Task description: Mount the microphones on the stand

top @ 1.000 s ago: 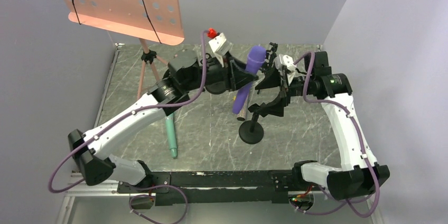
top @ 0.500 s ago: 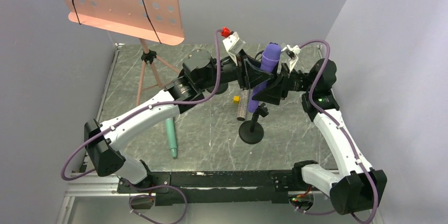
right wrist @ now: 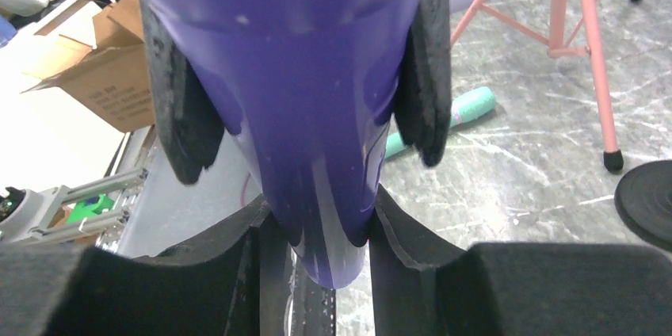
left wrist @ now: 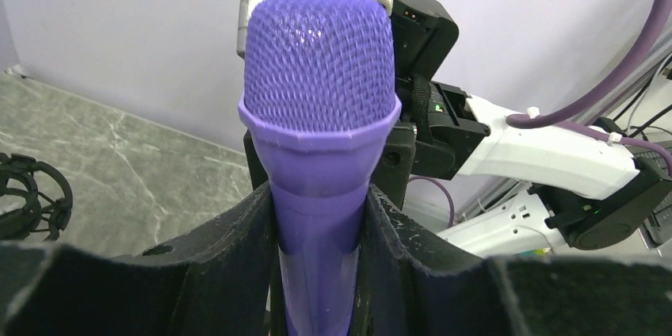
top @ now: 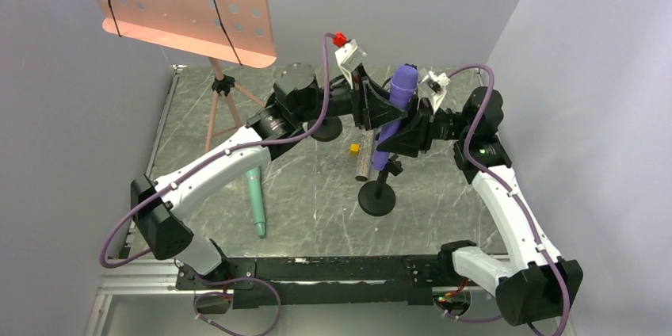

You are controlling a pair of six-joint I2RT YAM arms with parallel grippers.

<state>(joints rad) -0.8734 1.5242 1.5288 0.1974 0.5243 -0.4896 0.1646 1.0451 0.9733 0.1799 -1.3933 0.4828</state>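
**Top external view:** the purple microphone (top: 400,90) is held in the air, tilted, with its head toward the far wall. It is over the stand (top: 377,200), a black post on a round base. The left gripper (top: 379,114) and right gripper (top: 406,131) meet on it from opposite sides and leave the stand's top in view. The glittery copper microphone (top: 363,160) lies on the marbled table (top: 317,193) beside a yellow cube (top: 354,148). The mint green microphone (top: 255,193) lies well apart, near the pink music stand (top: 182,3).

**Left wrist view:** this alone shows the woven mesh head (left wrist: 318,66). The left jaws are clamped on the smooth body below the collar.

**Right wrist view:** it shows only the glossy taper. The right jaws are closed on its narrow part, with the left gripper's padded fingers (right wrist: 178,114) above.

Whether the microphone touches the stand cannot be made out
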